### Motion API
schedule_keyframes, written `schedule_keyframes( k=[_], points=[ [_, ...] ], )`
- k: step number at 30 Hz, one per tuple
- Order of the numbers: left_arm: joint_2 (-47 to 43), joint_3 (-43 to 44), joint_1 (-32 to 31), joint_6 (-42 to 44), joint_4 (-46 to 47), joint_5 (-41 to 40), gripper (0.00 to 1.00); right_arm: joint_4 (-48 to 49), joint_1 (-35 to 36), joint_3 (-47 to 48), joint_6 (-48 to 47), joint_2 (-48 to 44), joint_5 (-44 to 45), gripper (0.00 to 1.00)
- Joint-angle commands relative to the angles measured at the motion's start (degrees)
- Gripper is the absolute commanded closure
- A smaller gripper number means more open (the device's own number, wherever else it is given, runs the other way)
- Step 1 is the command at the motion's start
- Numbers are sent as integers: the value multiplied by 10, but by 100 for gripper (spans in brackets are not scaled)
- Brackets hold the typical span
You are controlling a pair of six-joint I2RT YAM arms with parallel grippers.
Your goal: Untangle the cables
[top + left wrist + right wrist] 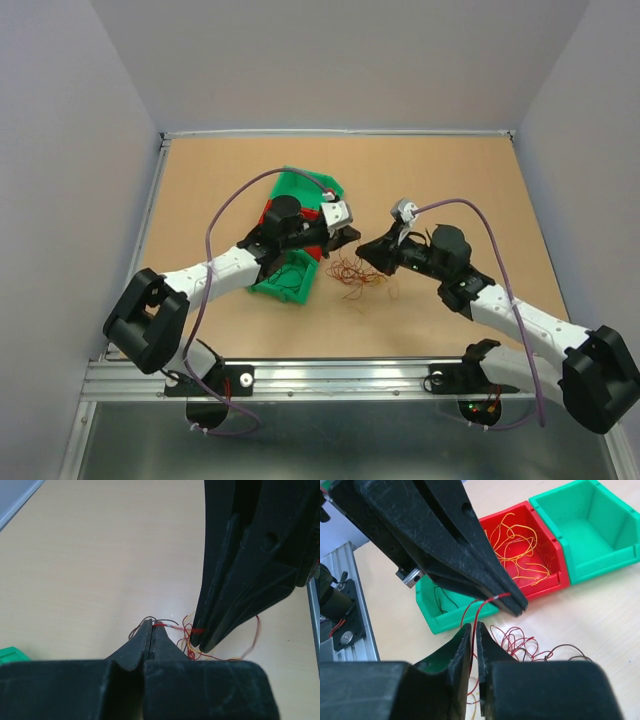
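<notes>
The cables are a loose tangle of red, orange-yellow and dark wires on the table between my two grippers. My left gripper is shut on the end of one red cable, seen at its tips in the left wrist view. My right gripper is slightly open around the same red cable a short way along, with the wire running up from its tips to the left fingertips. The rest of the tangle lies just beyond the right fingers.
Three bins stand in a row under the left arm: a far green bin, a red bin with orange-yellow wires in it, and a near green bin with dark wires. Grey walls surround the table; a metal rail runs along the near edge.
</notes>
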Motion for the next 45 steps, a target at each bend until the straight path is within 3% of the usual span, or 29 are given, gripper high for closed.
schedule_keyframes(
  k=[1,2,4,6,12,13,15,16,19,20,23,27,32,35,37,38,39,42,45],
  points=[
    [-49,18,2,-13,14,-55,100,46,-1,-5,-29,13,5,81],
    [-57,24,2,-30,14,-77,100,52,0,-11,-39,23,17,69],
    [-70,53,2,-48,-9,-101,100,77,0,-14,-50,43,33,65],
    [-72,82,2,-57,-35,-114,100,101,-1,-14,-55,64,33,48],
    [-68,215,2,-106,-81,-97,100,125,0,51,-70,212,40,39],
    [-63,283,2,-110,-94,-98,100,126,0,63,-70,235,42,39],
    [-37,370,2,-111,-153,-114,100,125,0,95,-63,295,69,46],
    [-29,459,2,-113,-172,-130,100,124,-1,103,-62,310,83,49],
    [11,587,3,-115,-220,-232,100,117,-14,113,-39,335,123,74],
    [43,688,5,-114,-257,-292,100,111,-33,112,-14,333,148,90],
    [77,837,14,-116,-296,-370,100,103,-68,91,39,309,211,96],
    [78,828,15,-97,-268,-413,100,101,-93,51,63,251,305,99],
    [83,780,38,-85,-240,-427,100,94,-94,19,68,192,380,96],
    [96,757,80,-113,-235,-393,100,86,-94,4,75,163,429,84],
    [110,737,112,-127,-232,-322,100,86,-94,-4,80,138,447,69],
    [115,714,117,-130,-237,-305,100,86,-94,-14,81,128,458,53],
    [117,695,123,-129,-235,-296,100,86,-94,-19,82,119,460,47],
    [110,590,134,-106,-181,-286,100,86,-94,-33,82,83,460,36],
    [90,468,139,-80,-85,-292,100,86,-94,-46,80,57,458,34]
  ],
)
